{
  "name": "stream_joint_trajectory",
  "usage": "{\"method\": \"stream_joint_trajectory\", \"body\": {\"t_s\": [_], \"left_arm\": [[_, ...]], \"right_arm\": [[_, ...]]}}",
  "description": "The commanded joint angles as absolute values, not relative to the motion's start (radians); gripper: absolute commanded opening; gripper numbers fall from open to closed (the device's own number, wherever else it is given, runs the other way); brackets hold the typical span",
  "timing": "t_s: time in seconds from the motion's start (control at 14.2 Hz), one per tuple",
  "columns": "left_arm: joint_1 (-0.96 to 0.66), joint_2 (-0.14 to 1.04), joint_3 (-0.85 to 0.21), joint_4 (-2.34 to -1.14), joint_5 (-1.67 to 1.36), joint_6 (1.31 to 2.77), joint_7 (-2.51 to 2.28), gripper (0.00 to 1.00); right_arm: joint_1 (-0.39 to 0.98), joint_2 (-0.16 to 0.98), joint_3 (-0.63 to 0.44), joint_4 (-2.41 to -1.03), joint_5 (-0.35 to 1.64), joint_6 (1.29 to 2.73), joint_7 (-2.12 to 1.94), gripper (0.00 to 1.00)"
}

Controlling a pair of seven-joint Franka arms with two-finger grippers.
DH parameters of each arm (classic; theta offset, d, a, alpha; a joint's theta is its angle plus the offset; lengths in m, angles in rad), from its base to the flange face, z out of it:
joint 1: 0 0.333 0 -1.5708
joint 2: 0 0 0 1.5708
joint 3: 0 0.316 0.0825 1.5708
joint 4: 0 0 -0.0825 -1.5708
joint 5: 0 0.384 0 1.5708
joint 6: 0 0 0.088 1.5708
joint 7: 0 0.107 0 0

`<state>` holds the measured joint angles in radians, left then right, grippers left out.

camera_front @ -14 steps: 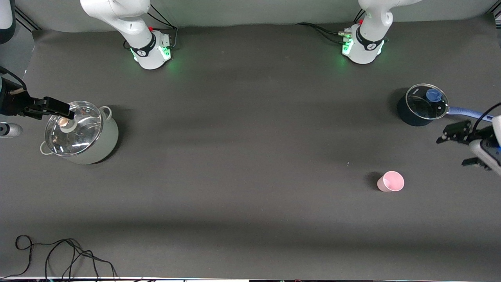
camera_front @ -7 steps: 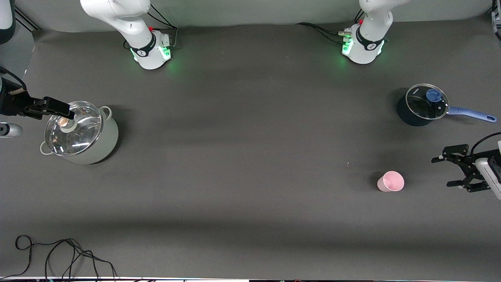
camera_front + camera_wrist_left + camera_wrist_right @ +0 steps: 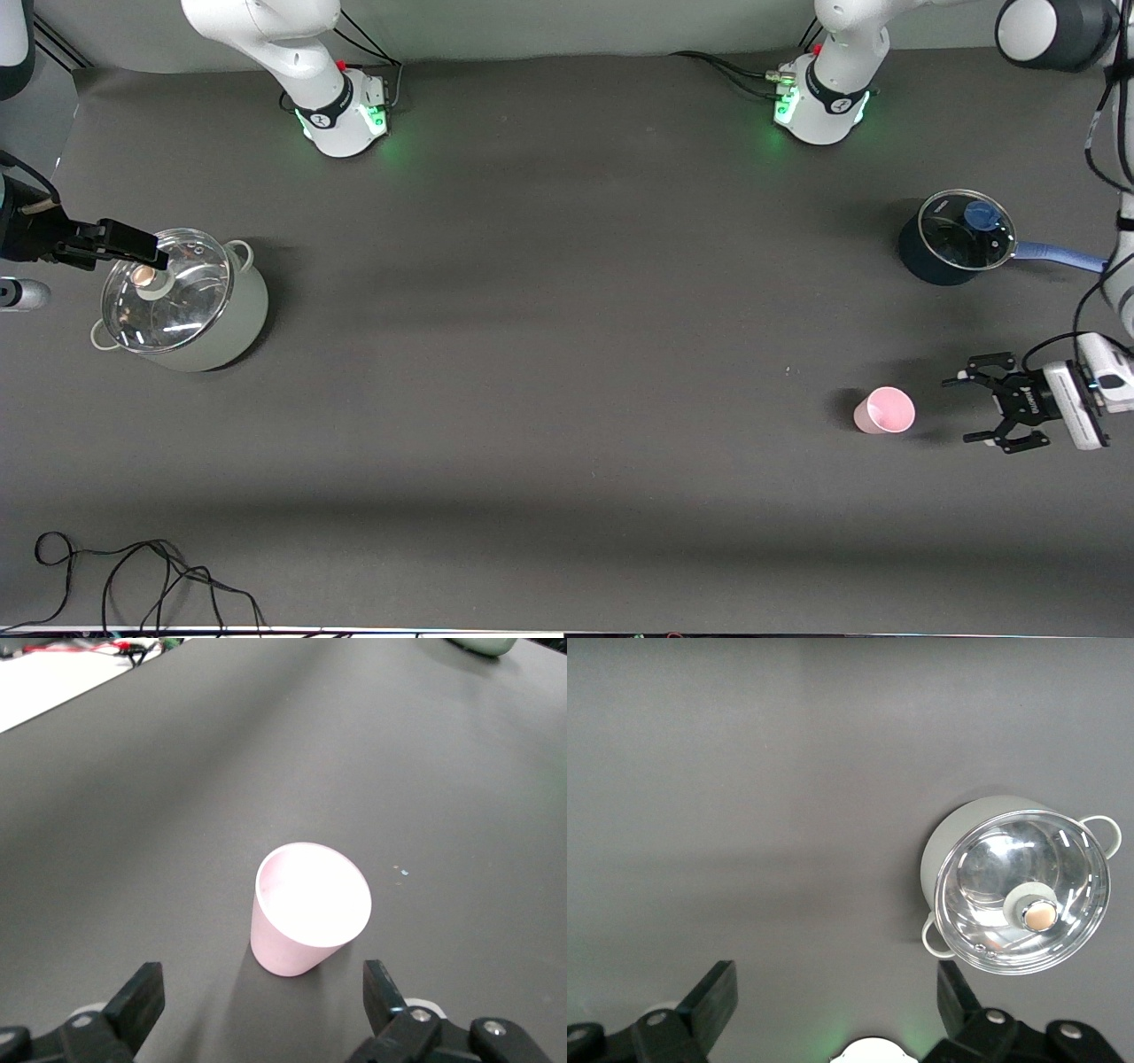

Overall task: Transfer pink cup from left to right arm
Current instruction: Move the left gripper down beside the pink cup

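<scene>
Left gripper (image 3: 974, 408) low, jaws wide, empty; pink cup (image 3: 884, 410) upright on table (image 3: 567, 354) just ahead, apart. Right gripper (image 3: 133, 244) waits, wide, over grey pot (image 3: 182, 299).

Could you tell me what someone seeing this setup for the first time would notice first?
Probably the small pale pink plastic cup, upright on the dark table toward the left arm's end, with the left gripper beside it, black jaws open and aimed at it. Next, the pale green pot with a glass lid at the right arm's end, the right gripper waiting open over it, and the dark blue saucepan with a blue handle, farther from the camera than the cup.
</scene>
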<state>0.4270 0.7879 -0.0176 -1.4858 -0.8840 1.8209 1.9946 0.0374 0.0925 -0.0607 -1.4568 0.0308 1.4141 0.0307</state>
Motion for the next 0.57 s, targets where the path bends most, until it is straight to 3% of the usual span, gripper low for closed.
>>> {"method": "stream_joint_trajectory", "body": {"t_s": [0.0,0.49], "left_arm": [[0.462,0.83,-0.026,-1.503,-0.962,1.81,2.149,1.0],[0.482,0.893,-0.029,-1.588,-1.135,1.758,2.445,1.0]], "right_arm": [[0.04,0.103,-0.064,-1.436,0.038,1.399,0.032,1.0],[0.04,0.103,-0.064,-1.436,0.038,1.399,0.032,1.0]]}}
